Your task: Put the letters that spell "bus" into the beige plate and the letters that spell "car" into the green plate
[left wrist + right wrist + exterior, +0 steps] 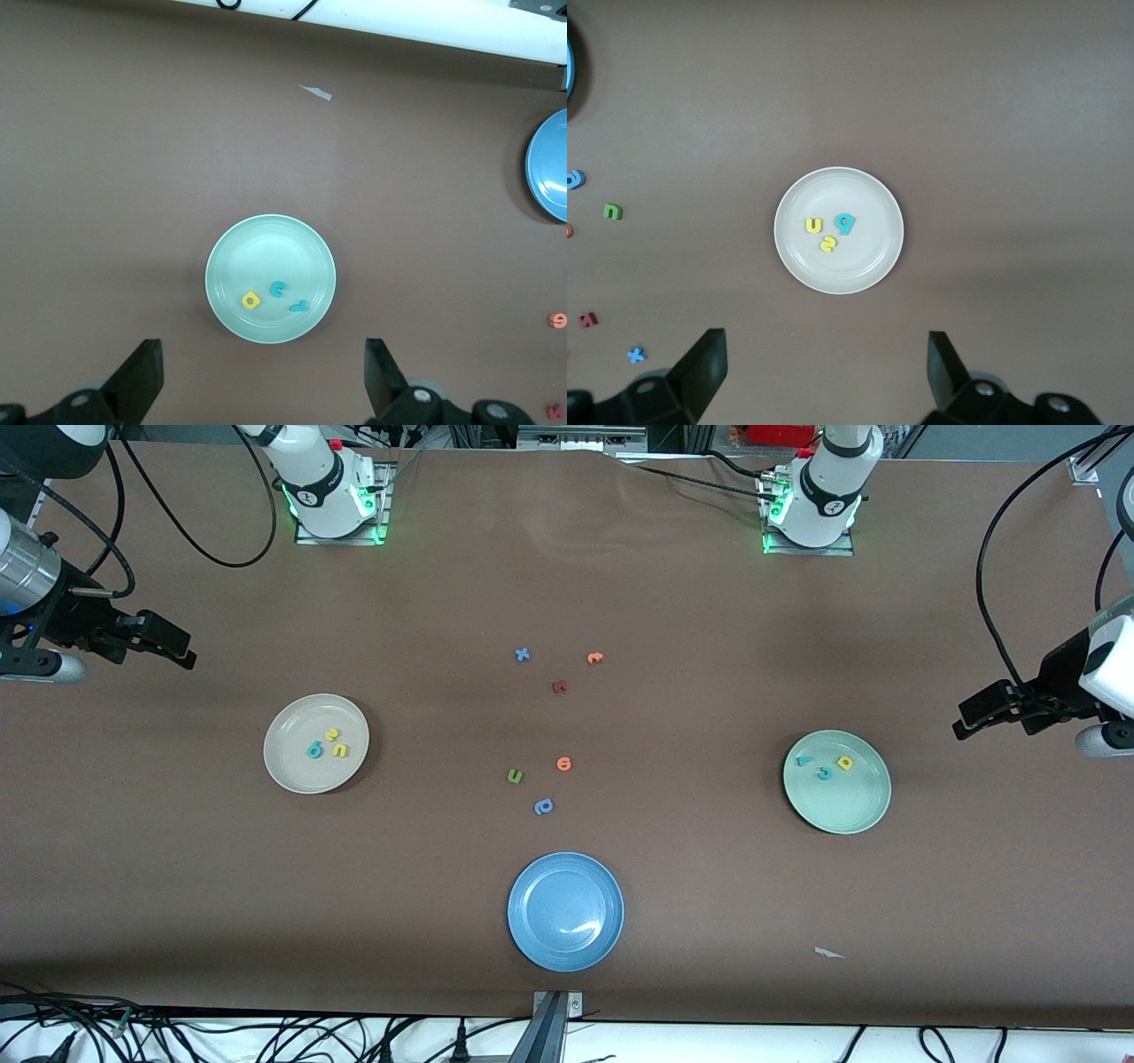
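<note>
Resting in the beige plate [316, 743] (near its middle) are the "bus" letters [327, 747]; the green plate [837, 781] holds the "car" letters [825, 767]. Left end effector [967, 721] and right end effector [182, 653] hang released above the desk [673, 886].

left pincer [961, 726] right edge of frame, raised, fingers spread wide, empty, waiting | right pincer [182, 654] left edge of frame, raised, fingers spread wide, empty | both arms drawn back

High front camera spans the table [673, 620]; wrist cameras look down on separate plates.
</note>
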Controlling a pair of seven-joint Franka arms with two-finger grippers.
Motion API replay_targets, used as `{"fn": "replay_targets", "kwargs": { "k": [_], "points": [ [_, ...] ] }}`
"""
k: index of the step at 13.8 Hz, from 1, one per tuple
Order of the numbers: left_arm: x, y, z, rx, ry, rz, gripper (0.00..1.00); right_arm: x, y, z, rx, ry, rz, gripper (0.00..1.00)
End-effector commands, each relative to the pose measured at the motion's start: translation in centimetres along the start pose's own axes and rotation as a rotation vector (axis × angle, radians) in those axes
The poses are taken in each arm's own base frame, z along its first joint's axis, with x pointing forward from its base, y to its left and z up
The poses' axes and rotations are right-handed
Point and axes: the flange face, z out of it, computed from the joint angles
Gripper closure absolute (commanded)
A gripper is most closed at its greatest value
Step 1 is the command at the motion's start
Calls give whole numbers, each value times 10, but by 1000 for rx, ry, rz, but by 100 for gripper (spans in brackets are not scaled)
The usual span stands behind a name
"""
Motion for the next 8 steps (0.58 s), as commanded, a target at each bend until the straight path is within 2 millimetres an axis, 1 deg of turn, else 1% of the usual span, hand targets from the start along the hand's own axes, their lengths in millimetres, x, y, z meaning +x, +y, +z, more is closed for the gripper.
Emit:
{"fn": "replay_targets", "kwargs": {
  "k": [1, 3, 5, 8],
  "points": [
    [-6, 4, -9, -21, 21, 28, 0, 1, 2, -4, 19, 1, -3, 0],
    [-8, 12, -9, -12, 15, 89, 0, 1, 3, -4, 19, 1, -1, 0],
    [-7, 10, -11, -13, 15, 129, 0, 1, 3, -3, 19, -1, -1, 0],
    [-6, 9, -10, -13, 14, 129, 0, 1, 3, -3, 19, -1, -1, 0]
  ]
}}
